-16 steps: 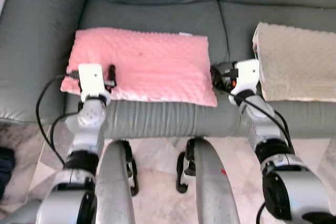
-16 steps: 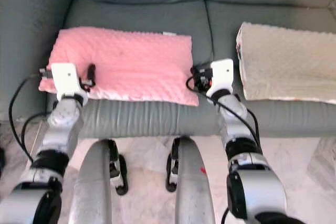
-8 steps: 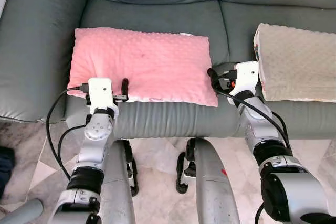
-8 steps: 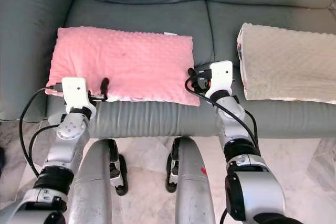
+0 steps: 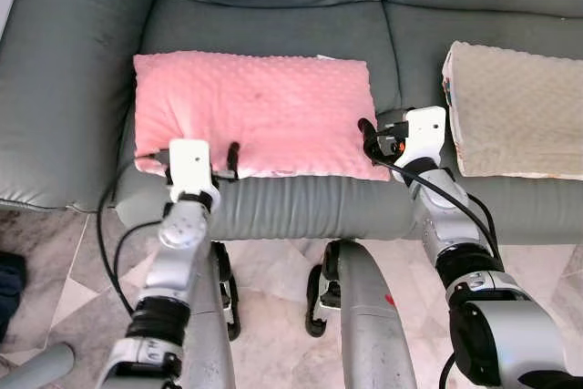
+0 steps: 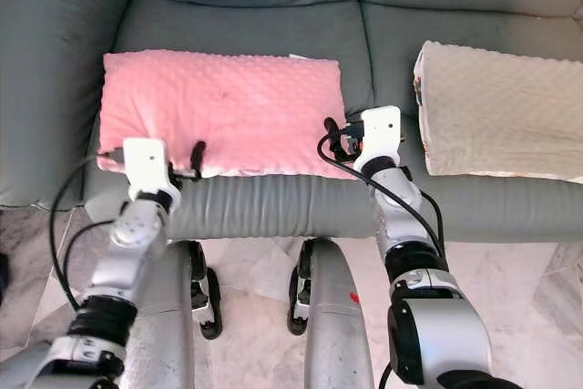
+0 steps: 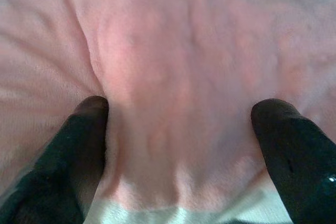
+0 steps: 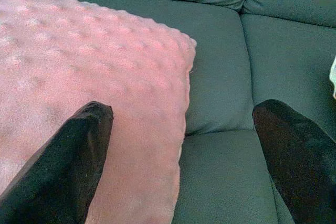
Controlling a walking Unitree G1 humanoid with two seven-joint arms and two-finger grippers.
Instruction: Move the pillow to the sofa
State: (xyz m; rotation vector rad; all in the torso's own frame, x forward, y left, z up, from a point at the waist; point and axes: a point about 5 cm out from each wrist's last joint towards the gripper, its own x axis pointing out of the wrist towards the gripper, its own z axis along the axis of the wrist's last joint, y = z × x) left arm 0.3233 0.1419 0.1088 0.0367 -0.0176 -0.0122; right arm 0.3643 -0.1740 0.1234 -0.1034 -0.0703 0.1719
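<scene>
- Pink pillow (image 5: 252, 116) lying flat on the grey sofa (image 5: 273, 25) seat, long axis crosswise between the two grippers, front edge at the seat's front lip.
- Left gripper (image 5: 211, 154) at the pillow's front corner nearest it, fingers (image 7: 86, 129) spread wide with pink fabric bulging between them; touching, not clamped.
- Right gripper (image 5: 373, 141) at the opposite front corner, also wide open, holding nothing; one finger (image 8: 68, 166) over the pillow's end, the other out over bare cushion.
- Pillow directly ahead of both grippers, about equally near each.
- Beige pillow (image 5: 515, 111) just beyond the right gripper's outer side, apart from the pink one.
- Task judged essentially done: only backing away left.
</scene>
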